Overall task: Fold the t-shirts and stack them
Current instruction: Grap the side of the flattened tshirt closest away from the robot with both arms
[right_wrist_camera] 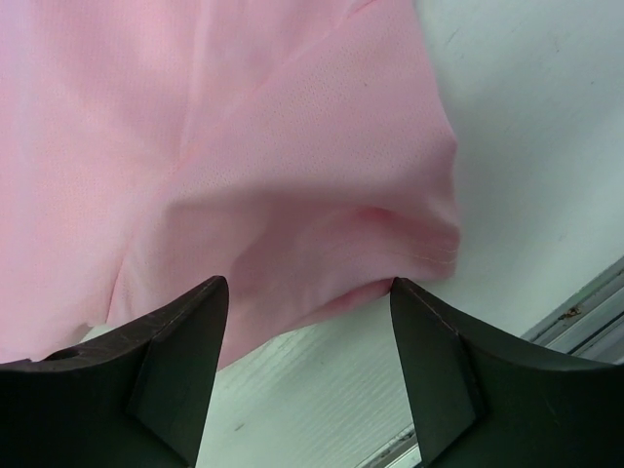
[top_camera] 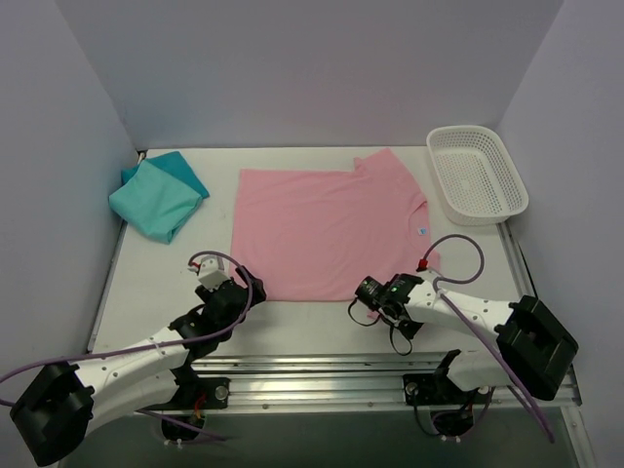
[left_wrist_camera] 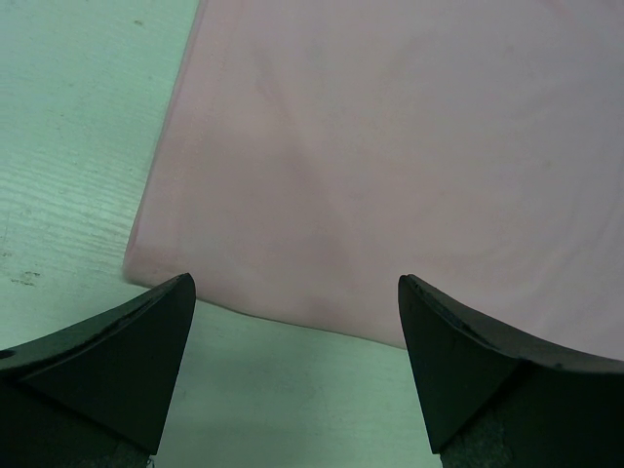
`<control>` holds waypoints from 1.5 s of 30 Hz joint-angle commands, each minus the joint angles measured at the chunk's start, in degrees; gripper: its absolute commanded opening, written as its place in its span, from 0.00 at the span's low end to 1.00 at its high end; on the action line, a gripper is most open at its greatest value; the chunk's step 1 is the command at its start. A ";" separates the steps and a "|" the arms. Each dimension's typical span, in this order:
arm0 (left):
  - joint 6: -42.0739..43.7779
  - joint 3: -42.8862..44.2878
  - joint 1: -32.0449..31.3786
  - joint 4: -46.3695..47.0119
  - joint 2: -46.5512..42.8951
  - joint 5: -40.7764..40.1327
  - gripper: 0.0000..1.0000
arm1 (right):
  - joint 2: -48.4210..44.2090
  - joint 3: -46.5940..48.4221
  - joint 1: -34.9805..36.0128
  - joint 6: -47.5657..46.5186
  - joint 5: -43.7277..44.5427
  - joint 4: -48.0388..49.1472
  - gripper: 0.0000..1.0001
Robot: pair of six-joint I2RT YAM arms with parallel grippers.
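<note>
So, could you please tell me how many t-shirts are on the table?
2. The pink t-shirt lies spread out in the centre; the teal t-shirt sits folded at the far left. The folded one could hide something beneath it.

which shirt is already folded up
The teal t-shirt at the far left: it sits as a compact folded bundle, while the pink t-shirt lies spread flat in the middle.
</note>
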 commanded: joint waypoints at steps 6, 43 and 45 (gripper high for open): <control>0.23 0.25 -0.06 -0.09 -1.49 -2.19 0.94 | -4.09 -3.70 -0.98 -2.88 -3.53 0.64 0.36; -25.44 7.46 -0.15 -18.20 11.86 -10.72 0.98 | -9.63 -3.79 -1.07 -11.32 -0.82 7.24 0.00; -25.61 7.98 -0.15 -17.58 13.70 -10.54 1.00 | -11.21 -4.23 -0.98 -10.88 -0.73 6.88 0.00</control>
